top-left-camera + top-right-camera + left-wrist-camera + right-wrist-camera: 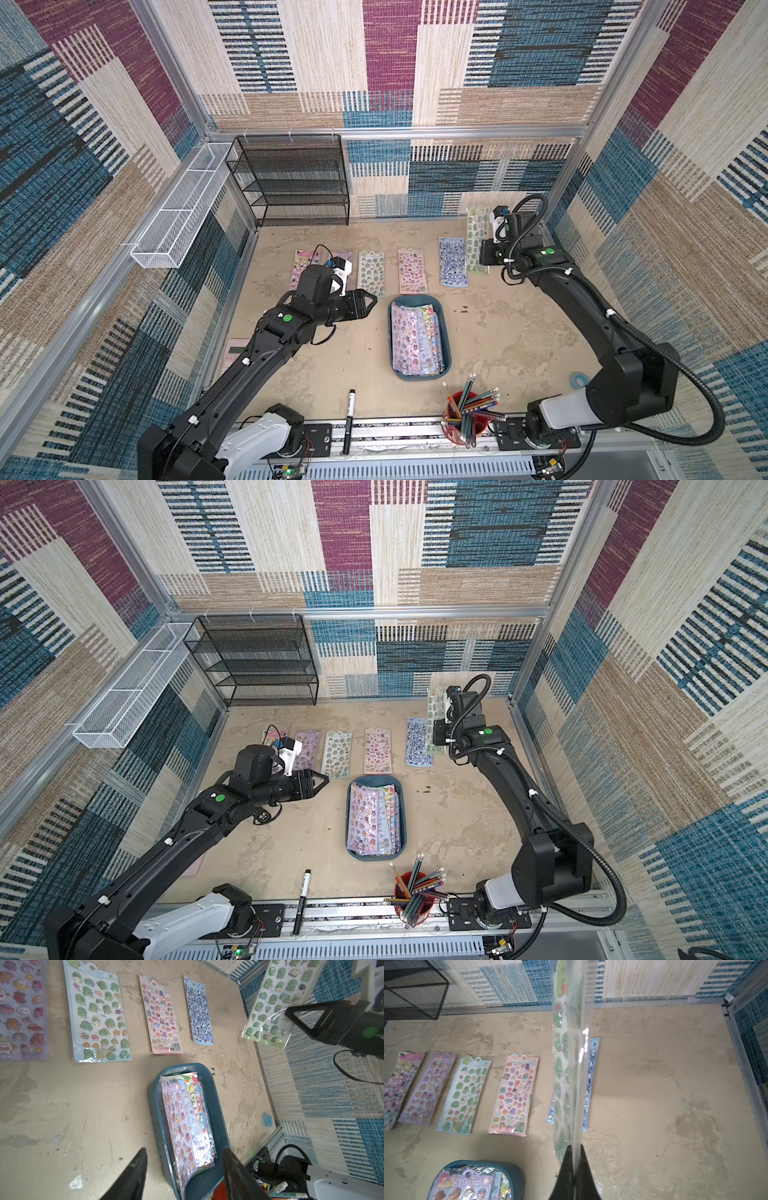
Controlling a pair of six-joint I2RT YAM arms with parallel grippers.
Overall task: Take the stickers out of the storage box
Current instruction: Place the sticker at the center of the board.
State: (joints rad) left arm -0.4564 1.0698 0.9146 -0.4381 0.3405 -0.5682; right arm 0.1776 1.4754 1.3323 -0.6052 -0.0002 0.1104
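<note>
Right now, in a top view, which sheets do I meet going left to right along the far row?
Pink multicolour sheet, mostly behind the left arm → lilac sheet → pale sheet of green stickers → pink sheet → blue sheet → green sheet, held off the table, pinched in the shut right claw.

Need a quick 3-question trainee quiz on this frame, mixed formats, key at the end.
1. True or false: the right gripper is shut on a pale green sticker sheet, held off the table.
2. The storage box is: A) empty; B) holding a stack of sheets; C) tipped over.
3. Fill in: ___ loose sheets lie flat in a row beyond the box.
Key: 1 true; 2 B; 3 five.
</note>
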